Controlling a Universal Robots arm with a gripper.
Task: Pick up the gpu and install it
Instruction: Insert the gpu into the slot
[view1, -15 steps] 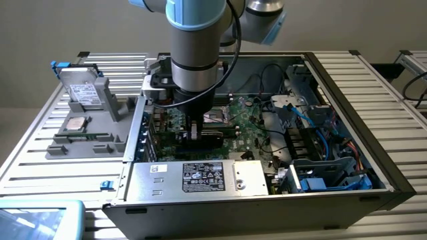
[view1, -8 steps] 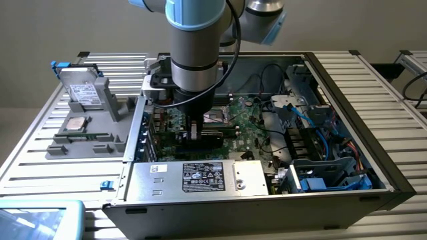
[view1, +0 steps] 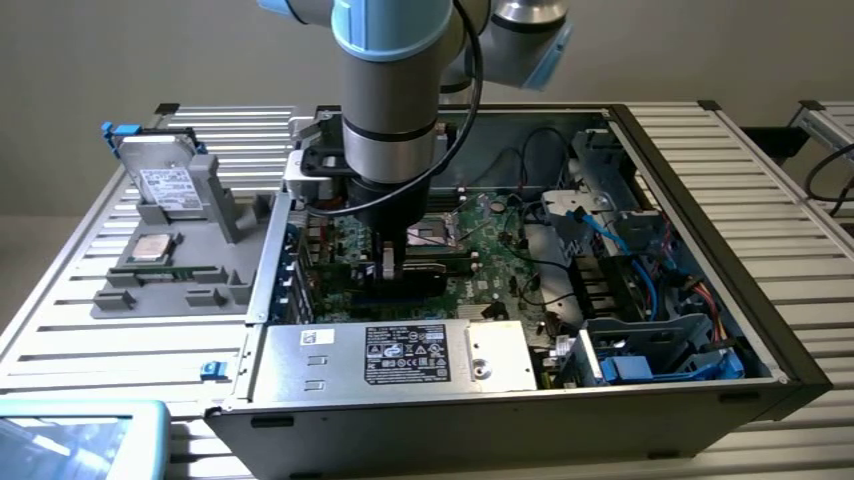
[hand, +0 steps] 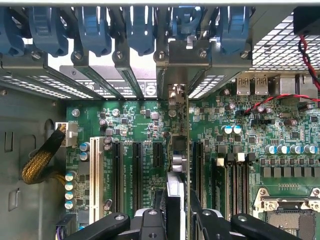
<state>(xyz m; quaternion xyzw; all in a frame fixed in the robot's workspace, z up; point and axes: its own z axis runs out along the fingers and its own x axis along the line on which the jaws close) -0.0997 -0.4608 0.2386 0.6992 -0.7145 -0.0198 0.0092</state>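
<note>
My fingers (hand: 176, 220) sit low inside the open computer case (view1: 694, 180), clamped on the gpu (hand: 176, 165) standing on edge over the motherboard (hand: 135, 125). Tight here: black slots (hand: 136, 170) run close on either side, and the blue bracket clips (hand: 95, 30) wall off the end ahead. Straight up is open.

Gpu (hand: 176, 170) seen edge-on — faces hidden; lower end prob. behind gripper (hand: 175, 220), cut by frame edge.
</note>
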